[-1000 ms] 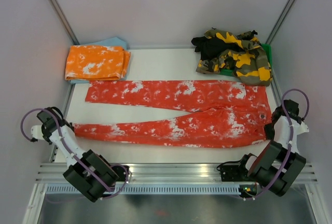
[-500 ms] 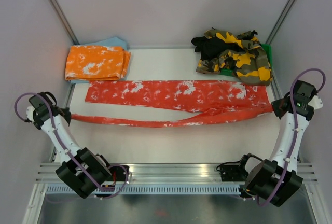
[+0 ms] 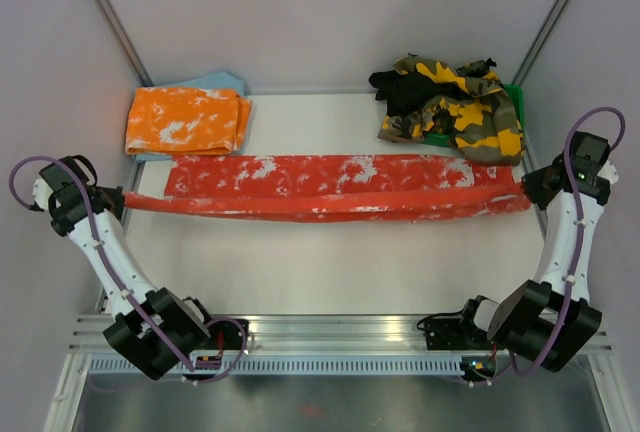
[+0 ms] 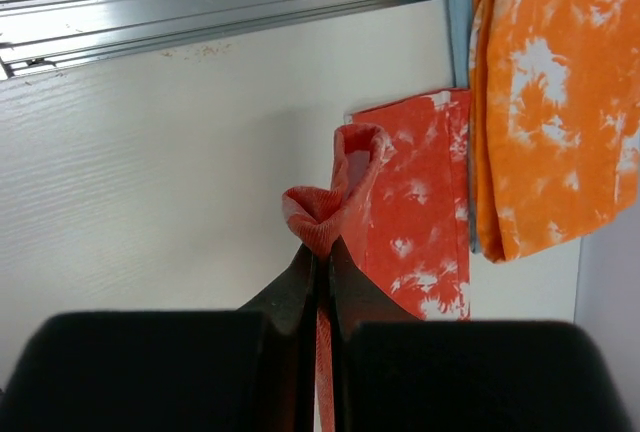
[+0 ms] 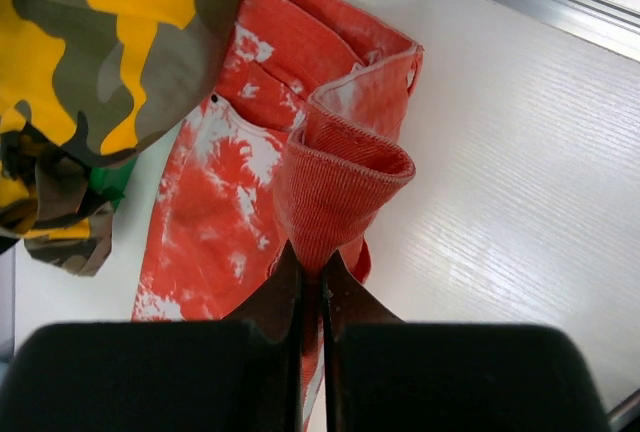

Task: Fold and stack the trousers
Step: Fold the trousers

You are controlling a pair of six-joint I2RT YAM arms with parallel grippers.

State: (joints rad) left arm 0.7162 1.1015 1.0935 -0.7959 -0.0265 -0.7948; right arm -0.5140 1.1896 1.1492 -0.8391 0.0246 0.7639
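The red trousers [image 3: 320, 187] with white splotches stretch across the table from left to right. Their far leg lies flat; the near leg is lifted and drawn taut over it. My left gripper [image 3: 118, 200] is shut on the near leg's cuff [image 4: 322, 214] at the table's left edge. My right gripper [image 3: 528, 190] is shut on the waistband [image 5: 335, 192] at the right edge. In both wrist views the cloth bunches between the closed fingers, with the flat red leg [image 4: 420, 212] lying beyond.
A folded orange-and-white pair [image 3: 186, 120] lies on a light blue cloth [image 3: 215, 82] at the back left. A heap of camouflage and black trousers [image 3: 450, 102] sits on a green tray [image 3: 516, 100] at the back right. Metal rails [image 3: 330, 337] border the near edge.
Both grippers have lifted the near leg off the table and carried it away from me, over the far leg. Both arms have swung toward the back.
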